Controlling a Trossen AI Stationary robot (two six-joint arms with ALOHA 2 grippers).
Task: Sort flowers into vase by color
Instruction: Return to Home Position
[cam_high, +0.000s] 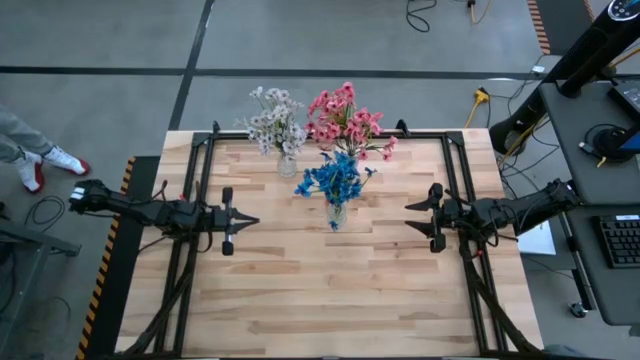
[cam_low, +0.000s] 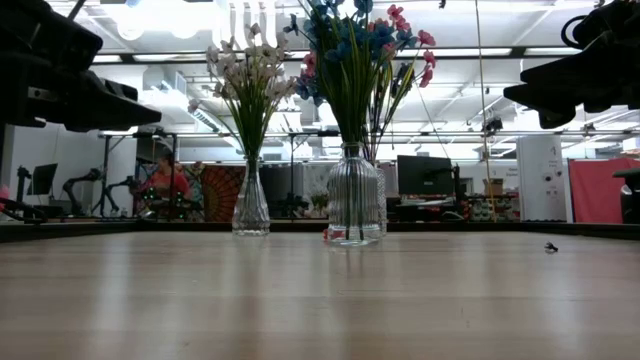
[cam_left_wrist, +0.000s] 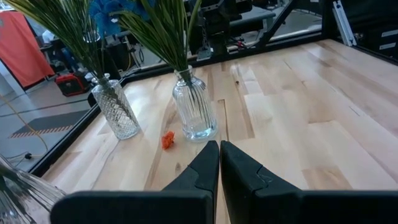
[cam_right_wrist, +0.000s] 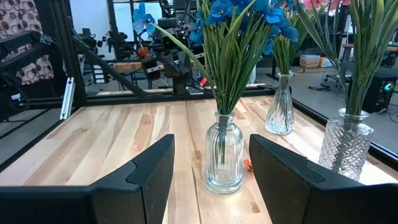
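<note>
Three vases (cam_high: 336, 214): white flowers (cam_high: 275, 122), pink flowers (cam_high: 347, 118), blue flowers (cam_high: 335, 178). Left gripper (cam_high: 252, 221) closed; right gripper (cam_high: 410, 218) open.

Your open lab around the bench (cam_high: 330, 300)
You see grey concrete floor (cam_high: 330, 40) past its far edge, a desk (cam_high: 585, 270) with a keyboard (cam_high: 620, 240) beside it, bright ceiling lights (cam_low: 130, 25), and a dark monitor (cam_low: 425, 175) beyond.

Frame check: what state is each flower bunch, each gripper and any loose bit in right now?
white flowers, upright in the left vase
blue flowers, upright in the middle vase
pink flowers, upright in the right vase
left gripper, shut, empty
right gripper, open, empty
orange scrap, loose on the table beside the middle vase
</note>
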